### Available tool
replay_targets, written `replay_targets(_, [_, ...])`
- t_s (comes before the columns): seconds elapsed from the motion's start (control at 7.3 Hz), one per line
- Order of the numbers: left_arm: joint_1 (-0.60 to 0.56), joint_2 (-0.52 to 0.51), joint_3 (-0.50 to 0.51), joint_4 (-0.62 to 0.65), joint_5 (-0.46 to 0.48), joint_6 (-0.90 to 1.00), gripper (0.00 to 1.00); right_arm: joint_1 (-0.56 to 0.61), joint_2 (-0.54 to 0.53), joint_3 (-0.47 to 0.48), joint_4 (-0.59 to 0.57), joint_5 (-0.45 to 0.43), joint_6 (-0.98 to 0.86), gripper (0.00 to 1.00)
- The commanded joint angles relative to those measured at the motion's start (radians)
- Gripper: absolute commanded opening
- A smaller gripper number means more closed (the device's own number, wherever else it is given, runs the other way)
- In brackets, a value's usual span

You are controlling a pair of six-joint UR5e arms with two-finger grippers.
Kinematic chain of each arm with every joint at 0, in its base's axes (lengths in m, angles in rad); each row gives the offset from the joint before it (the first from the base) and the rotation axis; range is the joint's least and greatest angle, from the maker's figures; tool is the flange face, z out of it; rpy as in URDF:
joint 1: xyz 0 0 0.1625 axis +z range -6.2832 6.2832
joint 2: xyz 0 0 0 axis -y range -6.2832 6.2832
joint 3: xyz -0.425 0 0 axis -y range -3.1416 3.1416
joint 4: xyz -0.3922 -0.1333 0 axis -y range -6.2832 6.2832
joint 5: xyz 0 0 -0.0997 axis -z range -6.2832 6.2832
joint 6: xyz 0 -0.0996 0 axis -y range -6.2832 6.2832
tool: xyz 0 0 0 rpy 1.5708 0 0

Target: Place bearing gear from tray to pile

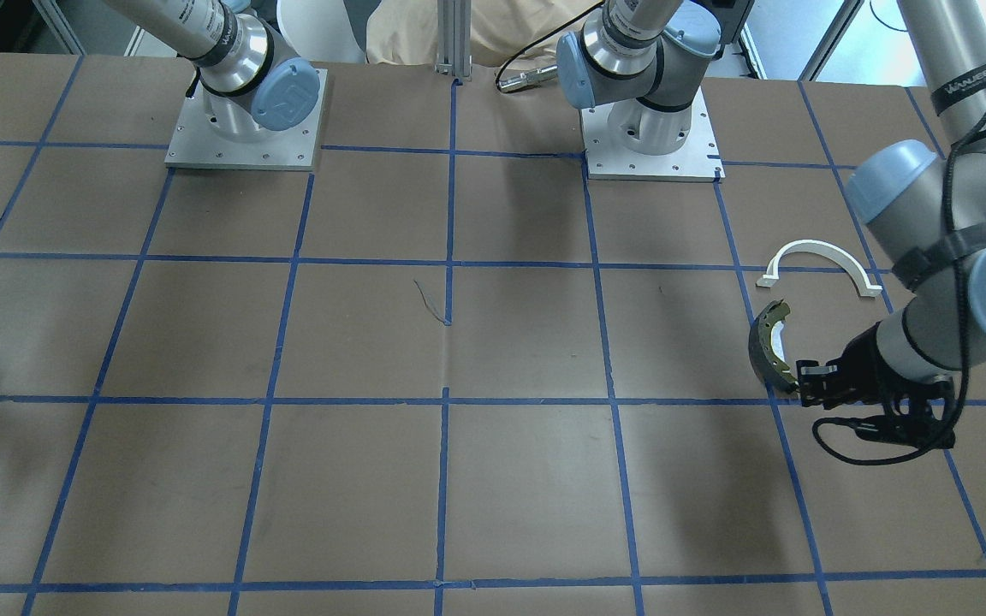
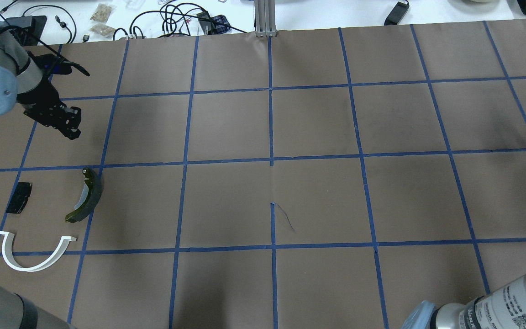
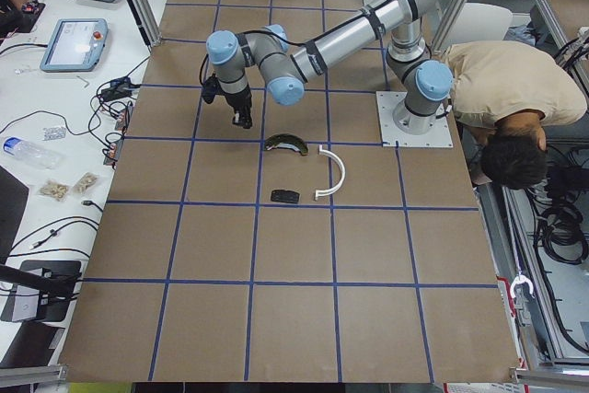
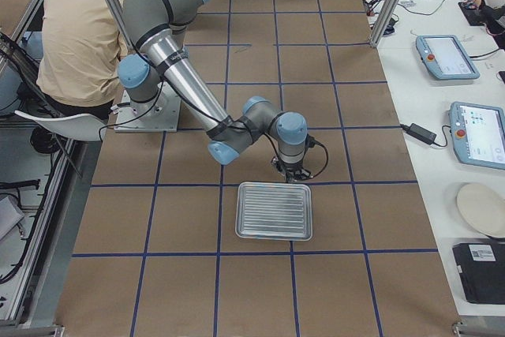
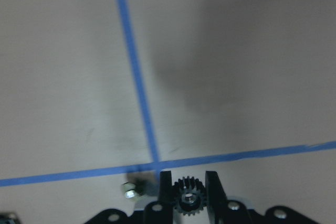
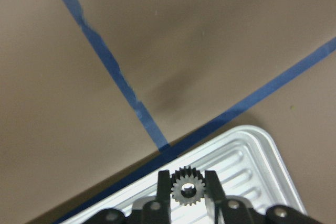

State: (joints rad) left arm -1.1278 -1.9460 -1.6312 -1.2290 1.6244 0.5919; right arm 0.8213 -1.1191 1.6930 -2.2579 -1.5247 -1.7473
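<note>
Currently: each hand clenched on a gear.
Left hand [image 5: 189, 177] grips the bearing gear [image 5: 189, 198] above the counter [image 2: 226, 201], near the brake shoe [image 2: 87, 196]; black pad [image 2: 19, 197] and white arch [image 2: 34, 265] lie beside the shoe. Well right of the shoe, right hand [image 6: 188, 179] grips a second gear [image 6: 184, 189] over the tray [image 6: 252, 161] rim.

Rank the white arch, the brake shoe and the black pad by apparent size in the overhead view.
1. white arch, widest span
2. brake shoe, somewhat smaller
3. black pad, clearly smallest
They lie close together, so nearness hardly matters.
</note>
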Motion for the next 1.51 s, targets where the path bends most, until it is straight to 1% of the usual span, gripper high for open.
replay_targets(0.0, [0.129, -0.008, -0.06, 0.022, -0.004, 0.122, 0.0, 0.183, -0.074, 0.013, 0.111, 0.0, 0.311, 0.0])
replay_targets(0.14, [0.155, -0.017, -0.082, 0.045, -0.006, 0.127, 0.0, 0.306, -0.103, 0.025, 0.126, -0.009, 0.485, 0.0])
replay_targets(0.27, [0.158, -0.016, -0.114, 0.046, -0.006, 0.12, 0.0, 0.419, -0.132, 0.048, 0.129, -0.009, 0.699, 0.0])
replay_targets(0.41, [0.158, -0.021, -0.145, 0.083, -0.008, 0.124, 0.0, 0.556, -0.148, 0.072, 0.124, -0.011, 0.923, 0.0])
replay_targets(0.55, [0.158, -0.019, -0.18, 0.113, -0.006, 0.131, 0.0, 0.71, -0.148, 0.073, 0.123, -0.012, 1.174, 0.0])
replay_targets(0.69, [0.154, -0.005, -0.214, 0.114, -0.009, 0.125, 0.0, 0.869, -0.139, 0.07, 0.104, -0.006, 1.445, 0.0])
replay_targets(0.82, [0.154, -0.01, -0.237, 0.135, -0.008, 0.131, 0.0, 1.012, -0.117, 0.065, 0.1, -0.009, 1.641, 0.0])
replay_targets(0.96, [0.154, -0.005, -0.246, 0.149, -0.003, 0.129, 0.01, 1.129, -0.079, 0.063, 0.097, -0.029, 1.795, 0.0])
replay_targets(1.1, [0.157, -0.004, -0.246, 0.148, 0.003, 0.132, 0.02, 1.195, -0.041, 0.062, 0.022, -0.016, 1.932, 0.0])
replay_targets(1.23, [0.16, -0.004, -0.246, 0.148, 0.003, 0.132, 0.12, 1.249, 0.005, 0.06, -0.024, -0.002, 2.059, 0.0])
replay_targets(1.37, [0.161, -0.004, -0.249, 0.148, 0.005, 0.132, 0.45, 1.292, 0.042, 0.06, -0.05, 0.015, 2.109, 0.0])
